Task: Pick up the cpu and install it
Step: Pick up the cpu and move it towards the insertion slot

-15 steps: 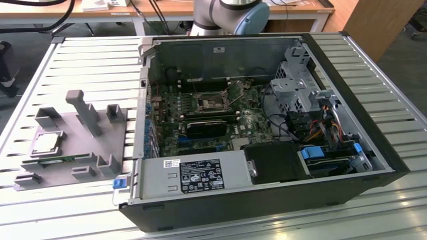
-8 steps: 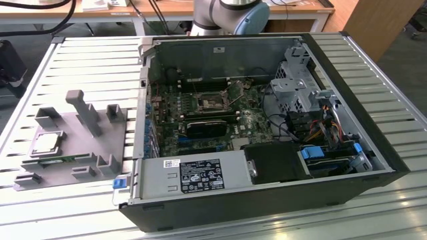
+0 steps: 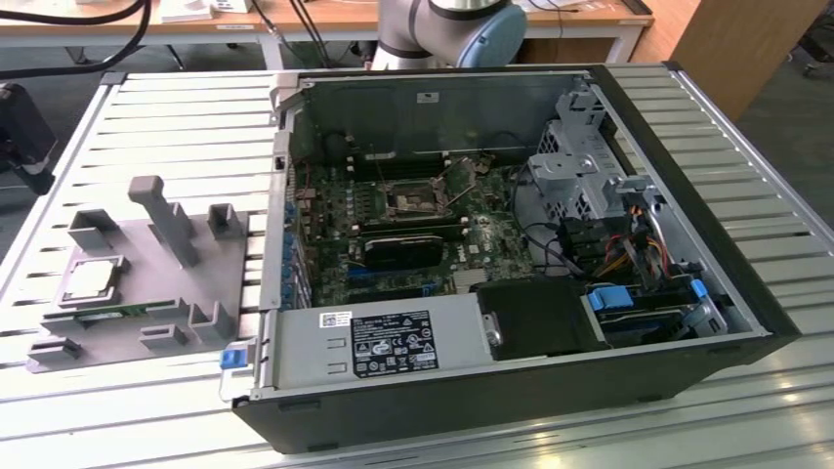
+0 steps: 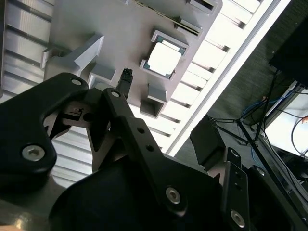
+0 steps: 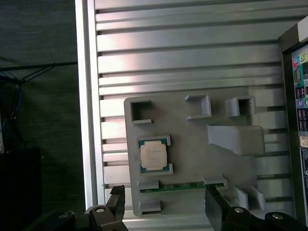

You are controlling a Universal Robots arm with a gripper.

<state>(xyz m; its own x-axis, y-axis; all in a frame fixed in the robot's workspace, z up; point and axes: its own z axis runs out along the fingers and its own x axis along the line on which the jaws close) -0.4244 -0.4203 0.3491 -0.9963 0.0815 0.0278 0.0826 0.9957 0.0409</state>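
Cpu (image 3: 92, 279), lying flat in a pocket of the grey fixture plate (image 3: 150, 288) at the exterior view's left, looks light, stiff and slick-topped, probably delicate underneath, best pinched by opposite edges, while the gripper (image 5: 164, 191) hovers over that plate, spread wide and empty.

In the exterior view the robot arm (image 3: 450, 24) is cut off by the upper edge, leaving just its lower joint in frame. A black object (image 3: 20, 132) at the exterior view's left is partly out of frame. The socket (image 3: 417, 200) inside the computer case (image 3: 521, 401) is too small to tell whether its lid is up. The memory stick (image 3: 124, 313) stands sunk in the grey holder (image 3: 156, 283), its faces partly hidden. In the first wrist view the gripper (image 5: 163, 192) has its two spread fingers (image 5: 117, 202) cut short by the picture's edge, and the case is cropped to a strip. In the second wrist view the gripper's black body covers much of the holder.
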